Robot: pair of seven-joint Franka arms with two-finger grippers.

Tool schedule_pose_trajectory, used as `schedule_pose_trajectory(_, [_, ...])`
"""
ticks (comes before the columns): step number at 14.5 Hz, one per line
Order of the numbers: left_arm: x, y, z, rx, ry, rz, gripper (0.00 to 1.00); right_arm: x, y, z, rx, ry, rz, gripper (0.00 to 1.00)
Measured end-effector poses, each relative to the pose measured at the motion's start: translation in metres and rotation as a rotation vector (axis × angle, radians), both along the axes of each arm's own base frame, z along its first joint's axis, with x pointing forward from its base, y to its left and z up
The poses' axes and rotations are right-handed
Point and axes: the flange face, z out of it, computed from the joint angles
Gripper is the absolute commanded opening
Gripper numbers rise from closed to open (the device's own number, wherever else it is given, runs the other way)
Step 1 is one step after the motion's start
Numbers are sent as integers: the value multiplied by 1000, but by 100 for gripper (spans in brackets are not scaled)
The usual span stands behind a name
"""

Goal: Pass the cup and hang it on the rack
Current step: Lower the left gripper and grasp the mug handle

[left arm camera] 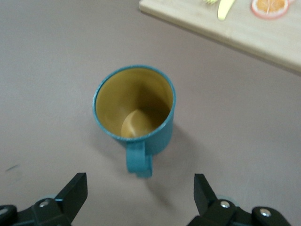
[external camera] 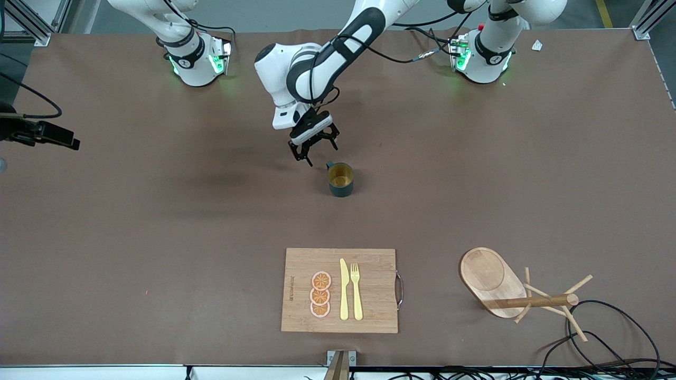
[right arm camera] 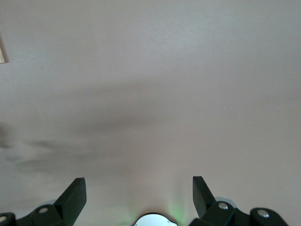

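A: Where does the cup stand?

B: The small dark teal-green mug with the mustard-yellow inside (external camera: pixel 340 179) stands upright on the brown desk (external camera: pixel 158 221), about midway between the two ends. Its small handle points toward my bases. It is farther from the front camera than the rectangular bamboo cutting board (external camera: pixel 340 290), and well apart from it.

A: Left gripper?

B: My left gripper (external camera: pixel 313 143) hangs low over the desk just beside the mug, on the handle side. Fingers (left arm camera: pixel 75 190) spread wide, nothing between them, not touching the mug. In the left wrist view the handle lies between the two fingertips but short of them.

A: Right gripper?

B: My right gripper (right arm camera: pixel 138 197) shows in its own wrist view and at the left edge of the front view. Fingers spread, empty, over bare desk. That arm is moving.

A: The rack?

B: The light wooden mug tree with the oval dished base (external camera: pixel 494 285) lies tipped on its side toward the left arm's end of the desk, nearer the front camera than the mug. Its round post is level with the desk and the thin pegs splay outward.

A: On the board?

B: Three orange slices (external camera: pixel 320 294) in a row, a yellow knife (external camera: pixel 344 290) and a yellow fork (external camera: pixel 356 292) side by side.
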Motion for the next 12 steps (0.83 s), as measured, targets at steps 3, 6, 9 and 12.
schedule_pose_trajectory(3, [-11,-2,-27,7,-77,23,98,-15,0,14,2,-20,-1,100])
schedule_pose_trajectory(6, [-14,-3,-41,34,-125,-14,90,-22,-1,20,3,-29,-4,100])
schedule_pose_trajectory(9, [-13,-3,-45,50,-167,-44,86,-26,-1,27,3,-42,-4,100])
schedule_pose_trajectory(12, [-10,-2,-50,70,-201,-75,78,-32,0,37,2,-61,-4,100])
